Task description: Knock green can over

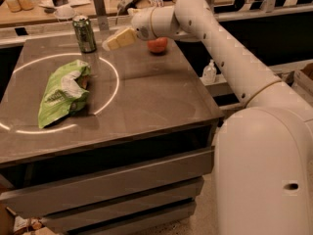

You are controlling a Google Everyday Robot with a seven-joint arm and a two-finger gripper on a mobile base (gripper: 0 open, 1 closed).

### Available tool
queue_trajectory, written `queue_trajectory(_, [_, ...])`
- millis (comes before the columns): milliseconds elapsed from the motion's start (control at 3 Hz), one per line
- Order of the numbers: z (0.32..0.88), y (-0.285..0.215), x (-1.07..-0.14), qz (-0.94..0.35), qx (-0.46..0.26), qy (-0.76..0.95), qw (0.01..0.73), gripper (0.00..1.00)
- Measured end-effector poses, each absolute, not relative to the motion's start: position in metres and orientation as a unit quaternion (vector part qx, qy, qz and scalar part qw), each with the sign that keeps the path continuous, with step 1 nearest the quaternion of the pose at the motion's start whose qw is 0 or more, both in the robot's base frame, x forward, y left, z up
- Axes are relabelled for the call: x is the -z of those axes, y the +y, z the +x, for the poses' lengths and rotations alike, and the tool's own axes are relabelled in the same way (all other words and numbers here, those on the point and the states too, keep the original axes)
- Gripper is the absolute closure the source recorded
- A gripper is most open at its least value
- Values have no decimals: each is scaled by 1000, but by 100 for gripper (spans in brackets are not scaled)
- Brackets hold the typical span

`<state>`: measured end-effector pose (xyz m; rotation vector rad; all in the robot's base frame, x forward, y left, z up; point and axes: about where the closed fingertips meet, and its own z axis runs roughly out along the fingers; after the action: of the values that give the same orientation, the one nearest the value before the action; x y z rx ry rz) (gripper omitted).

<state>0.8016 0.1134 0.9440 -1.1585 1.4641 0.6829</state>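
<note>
Grey worktop (146, 97): snack bag (63, 92) nearest; green can (84, 33) upright at far left, not yet struck. Tool (106, 45) just right of it, fingers (122, 37) wide open. I judge approach nearly done; next, a leftward sweep against its side.

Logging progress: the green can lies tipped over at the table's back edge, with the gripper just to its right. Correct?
No: the camera view shows the green can standing upright at the table's back edge, gripper just to its right.
</note>
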Motion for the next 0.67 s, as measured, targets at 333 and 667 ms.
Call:
queue_trajectory(333, [806, 129, -941, -486, -276, 615, 556, 0])
queue_trajectory(667, [814, 155, -929, -459, -276, 627, 566, 0])
